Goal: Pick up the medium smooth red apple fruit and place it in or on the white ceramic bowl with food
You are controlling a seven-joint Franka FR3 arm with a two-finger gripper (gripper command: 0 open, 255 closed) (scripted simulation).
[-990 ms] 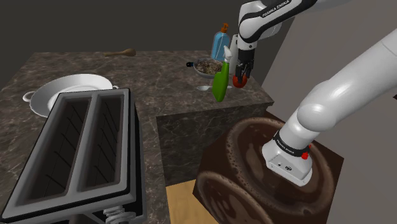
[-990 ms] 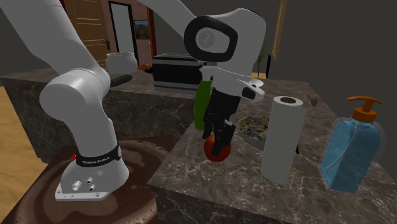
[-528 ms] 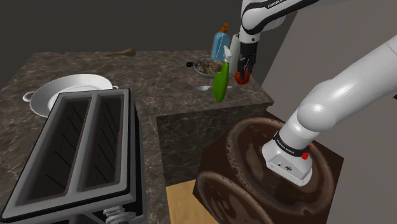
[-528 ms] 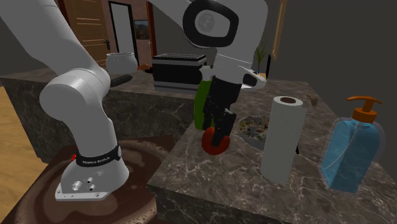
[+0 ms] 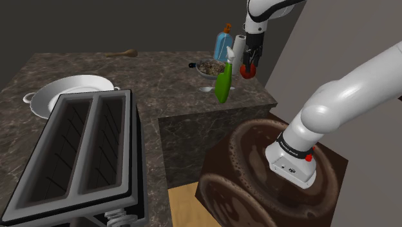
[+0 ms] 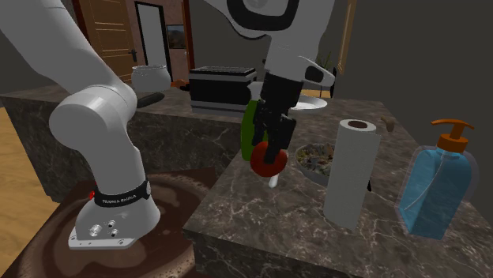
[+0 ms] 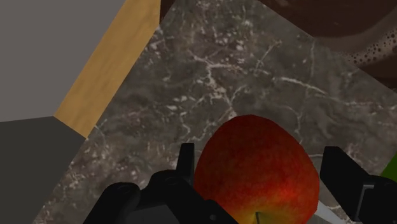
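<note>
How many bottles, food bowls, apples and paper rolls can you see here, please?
Bottles: 2, green bottle and blue bottle
Food bowl: 1
Apple: 1
Paper roll: 1
Total: 5

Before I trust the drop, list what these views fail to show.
Second exterior view: the white paper-towel roll hides one side of the white bowl of food.
Wrist view: the bottom edge and the black hand cut off the smooth red apple at its lower part.
Shoulder view: the green bottle overlaps part of the bowl.
</note>
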